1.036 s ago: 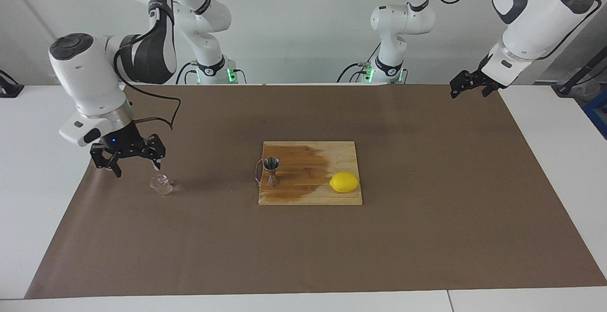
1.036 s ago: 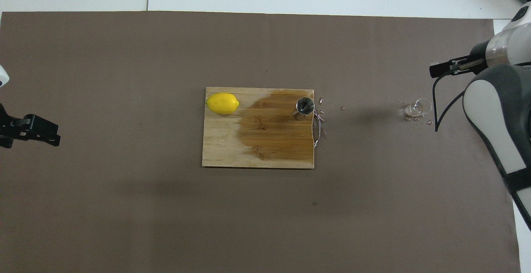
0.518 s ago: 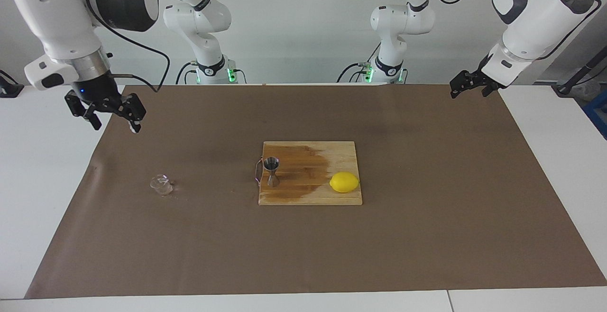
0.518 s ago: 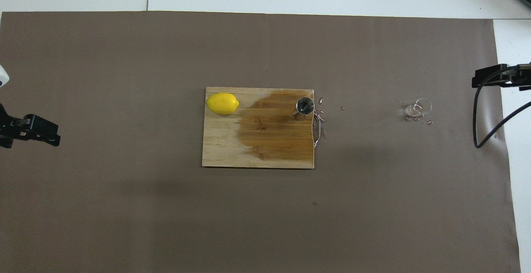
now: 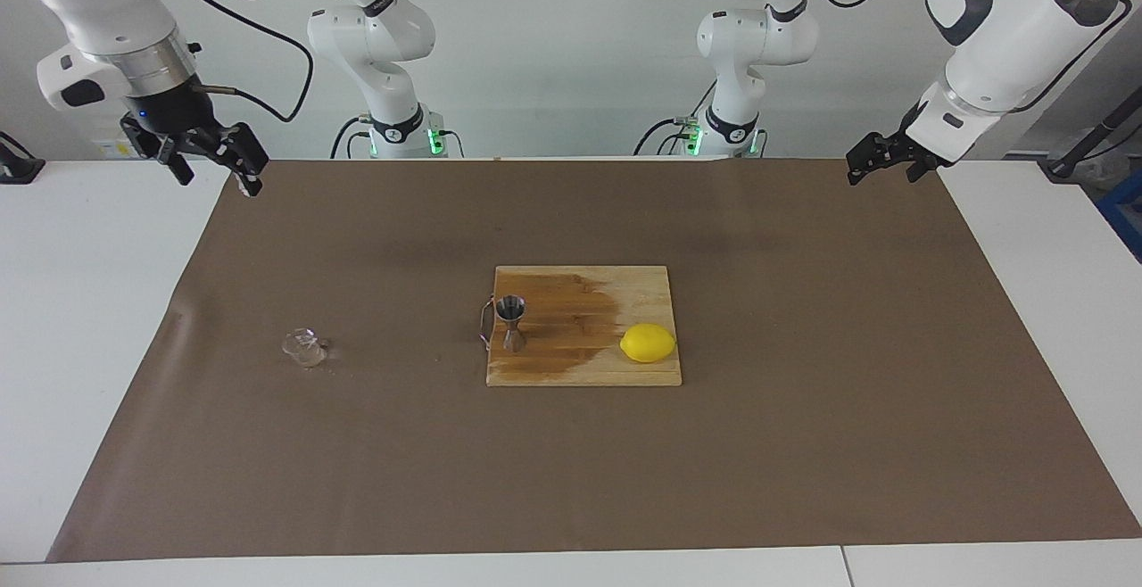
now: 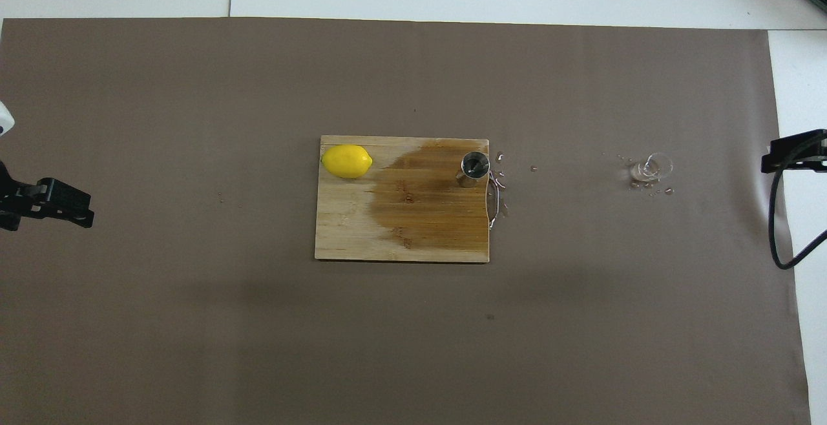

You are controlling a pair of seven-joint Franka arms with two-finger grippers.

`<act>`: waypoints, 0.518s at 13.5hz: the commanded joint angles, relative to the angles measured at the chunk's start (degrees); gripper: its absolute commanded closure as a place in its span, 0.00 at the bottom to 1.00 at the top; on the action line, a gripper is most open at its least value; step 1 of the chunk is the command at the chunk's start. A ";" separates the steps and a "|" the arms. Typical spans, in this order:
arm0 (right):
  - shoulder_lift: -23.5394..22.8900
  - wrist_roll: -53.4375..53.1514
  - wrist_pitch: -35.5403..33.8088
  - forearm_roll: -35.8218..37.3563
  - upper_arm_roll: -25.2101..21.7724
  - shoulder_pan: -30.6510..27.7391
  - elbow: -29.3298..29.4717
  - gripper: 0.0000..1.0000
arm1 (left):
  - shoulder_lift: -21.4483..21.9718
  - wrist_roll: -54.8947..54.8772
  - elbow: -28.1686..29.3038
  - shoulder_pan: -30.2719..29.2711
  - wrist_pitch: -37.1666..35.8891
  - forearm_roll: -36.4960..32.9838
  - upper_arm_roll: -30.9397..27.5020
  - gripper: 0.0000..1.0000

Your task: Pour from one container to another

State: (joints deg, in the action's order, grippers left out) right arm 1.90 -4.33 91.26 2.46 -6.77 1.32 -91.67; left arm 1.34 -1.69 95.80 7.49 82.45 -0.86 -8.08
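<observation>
Brown mat [image 5: 803, 444], glass cup [image 5: 303, 347] upright, jigger [image 5: 511, 322] on wet board [image 5: 642, 288], both pincers open.

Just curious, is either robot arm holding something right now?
No. Both tools, the right and the left, hold nothing; the small clear glass cup sits alone on the brown mat.

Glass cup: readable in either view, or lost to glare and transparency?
Facing view: the glass cup is a faint pale outline on the brown mat, its rim barely separable. Overhead view: clearer, the rim catches light, with bright droplets around it. No heavy glare on the cup; the jigger shows crisp in both views.
</observation>
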 commanded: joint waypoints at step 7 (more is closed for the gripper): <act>0.12 -1.56 -4.87 -1.40 3.87 0.79 2.29 0.00 | 1.73 0.72 1.84 0.42 -0.09 -0.11 -0.36 0.00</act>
State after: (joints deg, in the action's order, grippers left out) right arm 2.03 -4.82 86.03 1.86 -4.17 1.82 -89.22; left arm 1.34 -1.69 95.80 7.49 82.45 -0.86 -8.08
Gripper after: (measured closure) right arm 0.000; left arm 0.000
